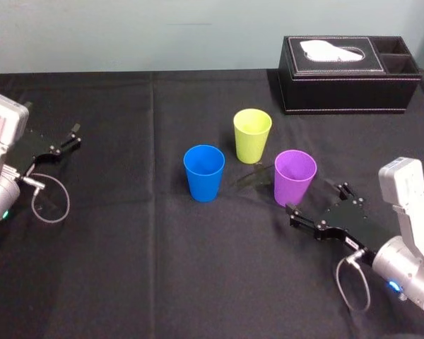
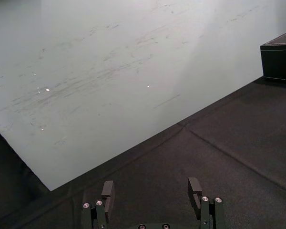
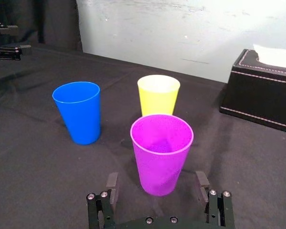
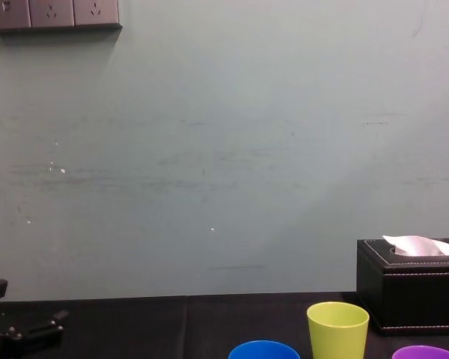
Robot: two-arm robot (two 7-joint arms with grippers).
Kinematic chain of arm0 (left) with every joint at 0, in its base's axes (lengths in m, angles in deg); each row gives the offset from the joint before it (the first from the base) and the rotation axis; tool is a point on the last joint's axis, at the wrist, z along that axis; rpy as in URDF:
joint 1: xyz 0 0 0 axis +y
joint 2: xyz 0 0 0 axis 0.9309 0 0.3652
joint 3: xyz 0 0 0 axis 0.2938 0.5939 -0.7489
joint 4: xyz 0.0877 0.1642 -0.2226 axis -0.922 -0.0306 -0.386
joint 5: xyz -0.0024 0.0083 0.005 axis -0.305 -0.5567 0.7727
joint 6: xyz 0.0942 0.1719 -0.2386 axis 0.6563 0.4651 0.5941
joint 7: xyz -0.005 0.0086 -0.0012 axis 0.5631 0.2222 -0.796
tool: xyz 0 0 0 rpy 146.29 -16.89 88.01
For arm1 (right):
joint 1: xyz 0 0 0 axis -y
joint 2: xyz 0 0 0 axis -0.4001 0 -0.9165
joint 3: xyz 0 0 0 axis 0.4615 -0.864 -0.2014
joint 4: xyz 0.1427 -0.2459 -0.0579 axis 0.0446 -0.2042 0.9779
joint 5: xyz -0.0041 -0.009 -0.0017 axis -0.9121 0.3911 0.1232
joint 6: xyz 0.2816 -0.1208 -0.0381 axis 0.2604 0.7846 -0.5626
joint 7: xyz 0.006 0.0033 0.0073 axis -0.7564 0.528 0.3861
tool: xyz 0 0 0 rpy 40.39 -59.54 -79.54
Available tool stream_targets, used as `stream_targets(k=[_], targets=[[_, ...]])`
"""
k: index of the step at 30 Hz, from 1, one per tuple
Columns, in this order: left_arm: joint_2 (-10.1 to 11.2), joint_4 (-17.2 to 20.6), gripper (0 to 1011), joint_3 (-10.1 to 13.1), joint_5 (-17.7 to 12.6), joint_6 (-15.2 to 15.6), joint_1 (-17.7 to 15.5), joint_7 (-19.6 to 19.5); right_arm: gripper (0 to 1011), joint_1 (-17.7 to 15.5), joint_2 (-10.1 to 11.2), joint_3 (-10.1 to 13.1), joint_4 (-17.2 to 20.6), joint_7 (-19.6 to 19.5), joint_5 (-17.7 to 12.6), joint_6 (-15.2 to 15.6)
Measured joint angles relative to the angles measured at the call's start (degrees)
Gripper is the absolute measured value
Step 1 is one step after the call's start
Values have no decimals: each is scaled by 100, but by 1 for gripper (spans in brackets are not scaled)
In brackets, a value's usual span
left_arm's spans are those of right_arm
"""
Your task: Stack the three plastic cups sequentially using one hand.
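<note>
Spread wide, my right claw sits at the head view's lower right, just beside the purple cup; the blue cup stands at centre, the yellow-green cup just above, and my left claw is parked at the left edge. My left wrist view has that claw's fingers apart over black cloth. My right wrist view puts the purple cup low centre, just ahead of my open fingers, untouched.

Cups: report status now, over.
Right gripper open, just short of purple cup; left gripper open, parked far left. Blue cup, yellow-green cup upright, none stacked. Tissue box behind, clear.
</note>
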Motion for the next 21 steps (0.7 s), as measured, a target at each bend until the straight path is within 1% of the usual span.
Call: stream_targets(k=[3, 7, 10, 14, 21], targets=[[0, 0, 1010, 0, 0, 0, 0, 0, 1000, 112, -100, -20, -103, 37, 91, -20], [0, 0, 1010, 0, 0, 0, 0, 0, 1000, 203, -191, -25, -195, 67, 139, -24], [0, 0, 1010, 0, 0, 0, 0, 0, 1000, 320, -323, -25, -341, 111, 170, -25], [0, 0, 1010, 0, 0, 0, 0, 0, 1000, 411, -431, -19, -465, 153, 208, -35], [0, 0, 1010, 0, 0, 0, 0, 0, 1000, 519, -559, -2, -598, 269, 288, -14]])
